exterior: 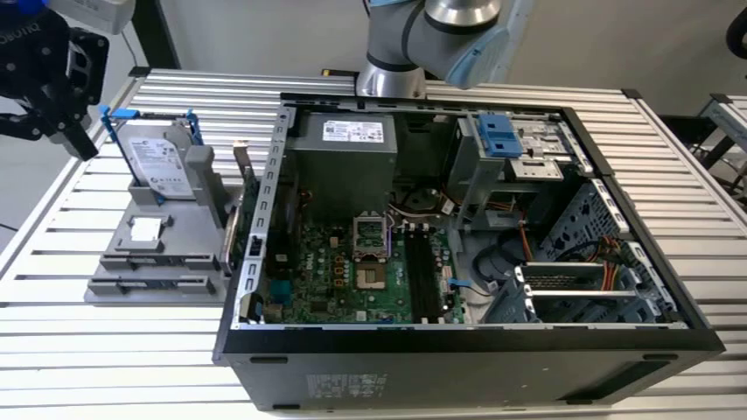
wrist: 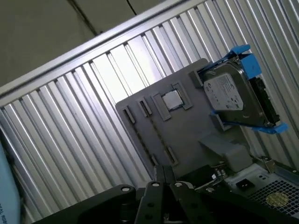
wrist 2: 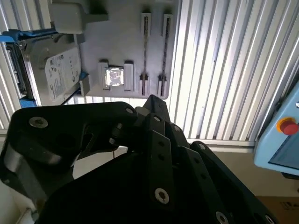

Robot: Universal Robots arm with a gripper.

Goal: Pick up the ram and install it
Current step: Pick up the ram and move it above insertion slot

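The ram is in view. My gripper (exterior: 82, 144) hangs above the table at the exterior view's far left, just beyond the grey parts holder (exterior: 152, 236). In both wrist views its black fingers (wrist 2: 152, 100) meet at the tips, shut with nothing visible between them (wrist: 163, 171). The holder's two long narrow slots (wrist 2: 154, 46) each hold a ram stick. The open computer case (exterior: 467, 341) lies in the middle, its green motherboard (exterior: 350, 271) facing up with long black slots (exterior: 422, 271) beside the processor socket.
A silver hard drive with blue rails (exterior: 157, 162) stands upright in the holder, with a small square chip (wrist 2: 115, 76) in front of it. The arm's base (exterior: 391, 79) rises behind the case. The slatted table (exterior: 105, 350) runs all around.
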